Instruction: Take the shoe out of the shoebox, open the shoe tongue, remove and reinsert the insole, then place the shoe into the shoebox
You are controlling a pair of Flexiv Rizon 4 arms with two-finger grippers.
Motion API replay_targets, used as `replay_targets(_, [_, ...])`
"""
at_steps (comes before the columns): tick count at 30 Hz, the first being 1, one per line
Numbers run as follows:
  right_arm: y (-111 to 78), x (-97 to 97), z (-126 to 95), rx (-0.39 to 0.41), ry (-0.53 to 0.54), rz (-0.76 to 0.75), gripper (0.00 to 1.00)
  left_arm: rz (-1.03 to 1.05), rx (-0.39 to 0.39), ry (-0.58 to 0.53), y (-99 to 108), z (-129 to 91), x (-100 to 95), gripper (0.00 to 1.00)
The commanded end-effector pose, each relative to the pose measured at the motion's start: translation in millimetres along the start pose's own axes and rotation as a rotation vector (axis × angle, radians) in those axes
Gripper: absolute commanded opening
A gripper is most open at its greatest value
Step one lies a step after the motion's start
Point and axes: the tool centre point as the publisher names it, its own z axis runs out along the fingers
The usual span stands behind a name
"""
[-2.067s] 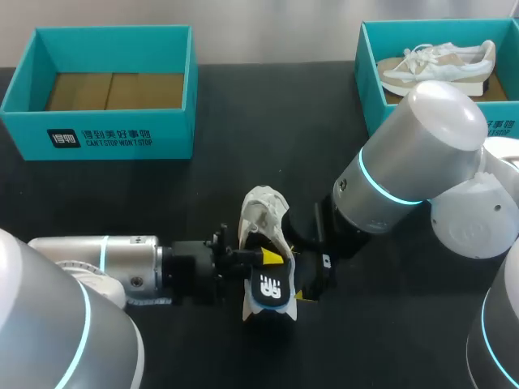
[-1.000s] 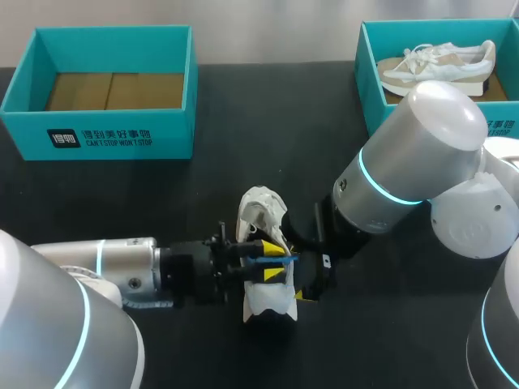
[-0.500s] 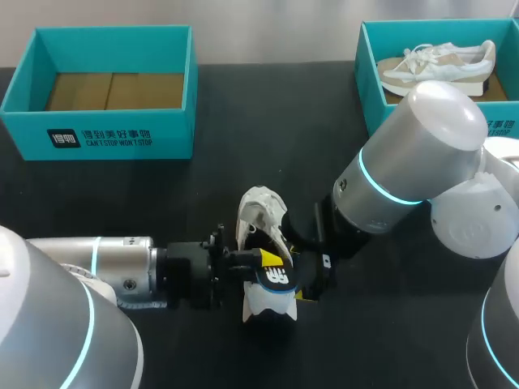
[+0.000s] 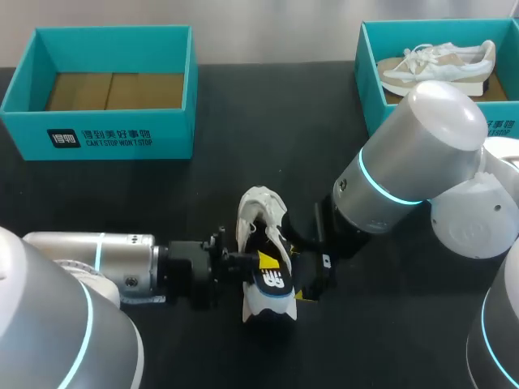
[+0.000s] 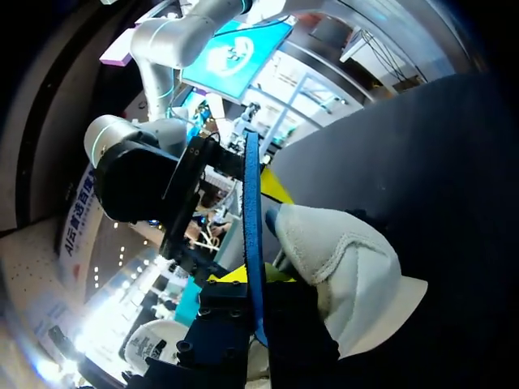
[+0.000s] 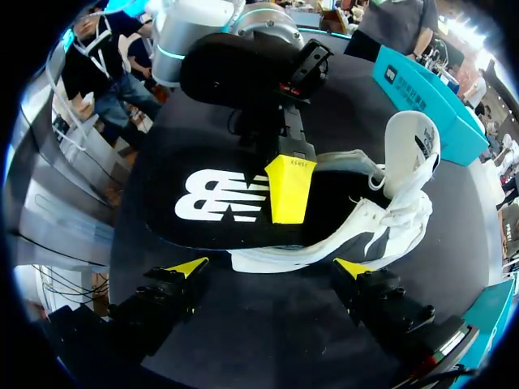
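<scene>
A white shoe (image 4: 261,209) lies on the black table, toe pointing away from me. Its black insole (image 4: 272,280), with a white logo and a blue underside, sticks out over the heel. My left gripper (image 4: 263,261) comes in from the left and is shut on that insole. In the left wrist view the insole (image 5: 251,219) stands edge-on between the yellow tips (image 5: 243,275), beside the shoe (image 5: 349,275). My right gripper (image 6: 272,267) is open, its fingers wide apart to the right of the shoe (image 6: 405,194). The insole (image 6: 219,198) lies ahead of it under the left arm's yellow fingertip (image 6: 289,186).
An empty teal shoebox (image 4: 97,138) stands at the back left. A second teal shoebox (image 4: 369,73) at the back right holds another white shoe (image 4: 438,63). My right arm's bulky elbow (image 4: 405,170) hangs over the table to the right of the shoe.
My left gripper is still shut on the insole and has moved only a little, and the insole's logo face still shows over the heel. The right arm has stayed still.
</scene>
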Motion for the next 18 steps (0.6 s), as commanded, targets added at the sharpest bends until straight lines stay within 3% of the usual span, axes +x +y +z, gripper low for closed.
replay_targets(1, [-0.7,1.2,0.2,-0.001,-0.002,0.000,1.00,0.002,-0.010,0.005,13.8,11.8,1.5,0.00])
replay_targets(9, [-0.7,1.2,0.2,-0.001,-0.002,0.000,1.00,0.022,-0.049,0.019,23.1,13.8,2.2,0.00])
replay_targets(13, [-0.7,1.2,0.2,-0.001,-0.002,0.000,1.00,0.000,-0.049,0.000,17.9,8.0,-1.7,0.00])
replay_targets(14, [-0.7,1.2,0.2,-0.001,-0.002,0.000,1.00,-0.002,-0.048,-0.005,16.3,6.1,-2.7,0.04])
replay_targets(15, [-0.7,1.2,0.2,-0.001,-0.002,0.000,1.00,-0.009,-0.042,-0.015,13.5,4.4,-3.6,0.30])
replay_targets(16, [-0.7,1.2,0.2,-0.001,-0.002,0.000,1.00,-0.010,-0.043,-0.019,11.2,2.3,-5.2,0.43])
replay_targets(18, [-0.7,1.2,0.2,-0.001,-0.002,0.000,1.00,-0.020,-0.041,-0.037,8.7,-1.2,-8.2,0.47])
